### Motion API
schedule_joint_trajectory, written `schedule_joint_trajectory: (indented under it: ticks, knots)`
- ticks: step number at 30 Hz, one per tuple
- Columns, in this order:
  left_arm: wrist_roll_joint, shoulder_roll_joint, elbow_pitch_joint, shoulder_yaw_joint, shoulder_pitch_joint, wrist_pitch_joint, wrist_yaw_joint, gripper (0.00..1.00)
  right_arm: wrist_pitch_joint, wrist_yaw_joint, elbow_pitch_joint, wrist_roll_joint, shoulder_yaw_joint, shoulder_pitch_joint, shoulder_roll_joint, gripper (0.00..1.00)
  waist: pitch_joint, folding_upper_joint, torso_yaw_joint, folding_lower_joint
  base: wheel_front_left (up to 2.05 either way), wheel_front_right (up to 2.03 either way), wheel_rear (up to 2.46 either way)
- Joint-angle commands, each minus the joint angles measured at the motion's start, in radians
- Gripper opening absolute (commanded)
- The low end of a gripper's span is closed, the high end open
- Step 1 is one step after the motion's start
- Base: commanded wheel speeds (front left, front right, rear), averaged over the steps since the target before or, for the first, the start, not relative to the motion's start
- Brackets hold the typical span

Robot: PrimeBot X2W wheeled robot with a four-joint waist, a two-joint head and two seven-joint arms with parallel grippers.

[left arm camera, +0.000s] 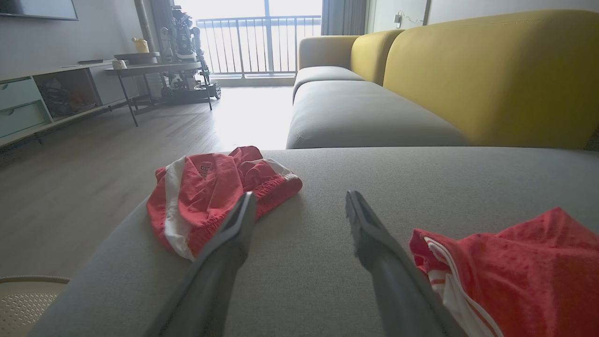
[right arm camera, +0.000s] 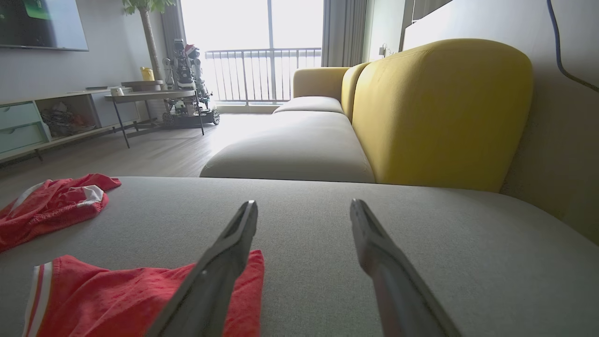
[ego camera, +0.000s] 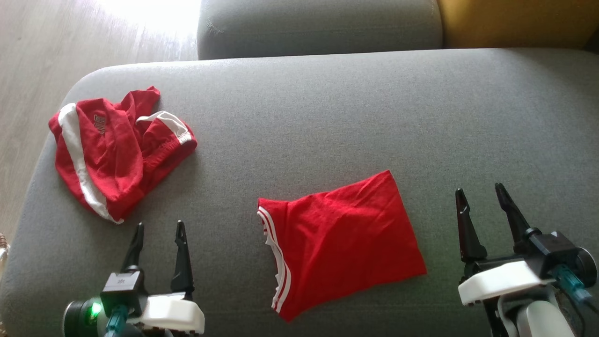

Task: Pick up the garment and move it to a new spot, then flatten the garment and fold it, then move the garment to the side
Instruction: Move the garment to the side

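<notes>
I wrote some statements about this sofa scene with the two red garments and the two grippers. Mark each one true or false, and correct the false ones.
1. The folded red garment lies on the grey cushion, between the left gripper and the right gripper. True.
2. The crumpled red garment has white stripes. True.
3. The left gripper is shut on the crumpled red garment. False: its fingers stand apart and hold nothing.
4. The two garments touch each other. False: bare cushion separates them.
5. The backrest is blue. False: it is yellow.
</notes>
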Motion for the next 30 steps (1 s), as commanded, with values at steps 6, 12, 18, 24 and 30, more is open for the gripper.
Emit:
schedule_joint_trajectory:
  ticks: [6,12,18,24,30]
  knots:
    - [-0.003,-0.003,-0.027,0.021,-0.039,-0.012,0.006,1.0,-0.009,0.0,-0.024,-0.005,0.02,-0.026,0.001,1.0,0.001,0.0,0.002,0.0,0.0,0.0,0.0]
    - [-0.001,-0.003,-0.023,0.021,-0.038,-0.012,0.003,1.0,-0.009,0.0,-0.02,0.005,0.018,-0.025,0.001,1.0,0.001,0.0,0.001,0.0,0.0,0.0,0.0]
    - [-0.002,-0.003,-0.017,0.018,-0.038,-0.012,0.001,1.0,-0.009,0.0,-0.004,0.017,0.02,-0.022,0.002,1.0,0.0,0.0,0.004,0.0,0.0,0.0,0.0]
    - [0.025,-0.003,0.02,-0.019,-0.057,-0.012,-0.017,1.0,0.058,0.0,0.066,0.13,0.087,-0.057,-0.013,1.0,0.031,0.0,0.016,0.0,0.0,0.0,0.0]
    - [0.031,-0.003,0.028,-0.044,-0.097,-0.012,-0.018,1.0,0.191,0.0,0.12,0.256,0.153,-0.131,-0.054,1.0,0.086,0.0,0.031,0.0,0.0,0.0,0.0]
